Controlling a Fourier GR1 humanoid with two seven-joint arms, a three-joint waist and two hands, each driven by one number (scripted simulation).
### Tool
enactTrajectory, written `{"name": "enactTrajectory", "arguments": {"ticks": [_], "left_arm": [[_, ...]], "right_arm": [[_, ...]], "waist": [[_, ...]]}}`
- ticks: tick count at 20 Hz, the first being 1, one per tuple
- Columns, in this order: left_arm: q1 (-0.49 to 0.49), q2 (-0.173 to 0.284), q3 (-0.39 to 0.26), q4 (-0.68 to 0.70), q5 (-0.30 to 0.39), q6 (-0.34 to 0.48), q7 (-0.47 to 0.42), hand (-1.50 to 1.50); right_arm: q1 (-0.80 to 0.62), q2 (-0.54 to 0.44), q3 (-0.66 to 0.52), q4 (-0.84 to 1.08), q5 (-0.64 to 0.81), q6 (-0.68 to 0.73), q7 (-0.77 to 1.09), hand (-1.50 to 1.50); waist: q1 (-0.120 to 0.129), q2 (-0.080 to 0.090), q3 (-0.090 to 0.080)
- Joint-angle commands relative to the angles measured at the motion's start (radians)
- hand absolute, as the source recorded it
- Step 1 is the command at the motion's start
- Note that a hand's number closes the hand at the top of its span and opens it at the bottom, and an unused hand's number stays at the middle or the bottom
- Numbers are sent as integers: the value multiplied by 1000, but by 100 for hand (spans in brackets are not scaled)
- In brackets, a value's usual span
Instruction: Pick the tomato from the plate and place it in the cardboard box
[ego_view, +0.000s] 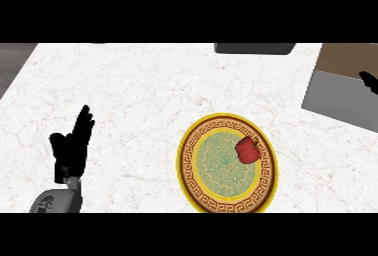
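Robot hand on your left (71, 145) rests open and empty at nine o'clock of the plate (193, 170), so the tomato (248, 150) waits at its two-o'clock rim nearest the cardboard box (343, 97), where your right robot hand (370, 81) barely shows, fingers unreadable.

A white marble counter (148, 85) with faint reddish-brown veins fills nearly the whole view under even, soft light. Beyond its upper left corner lies a strip of dark grey floor (13, 62). At the far edge sits a dark grey rectangular object (255, 48), too cropped to identify.
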Motion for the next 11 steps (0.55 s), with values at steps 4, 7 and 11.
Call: {"name": "enactTrajectory", "arguments": {"ticks": [4, 7, 11], "left_arm": [[1, 19, 19, 8, 16, -21, 8, 0], [18, -9, 4, -6, -3, 14, 15, 0], [-34, -2, 4, -5, 0, 1, 46, 0]], "right_arm": [[-44, 46, -141, 96, -220, 62, -199, -150], [-43, -20, -230, 145, -330, 183, -214, -150], [-53, -85, -294, 263, -377, 173, -229, -150]], "waist": [[-11, 7, 12], [-19, 3, 12], [-12, 7, 12]]}}
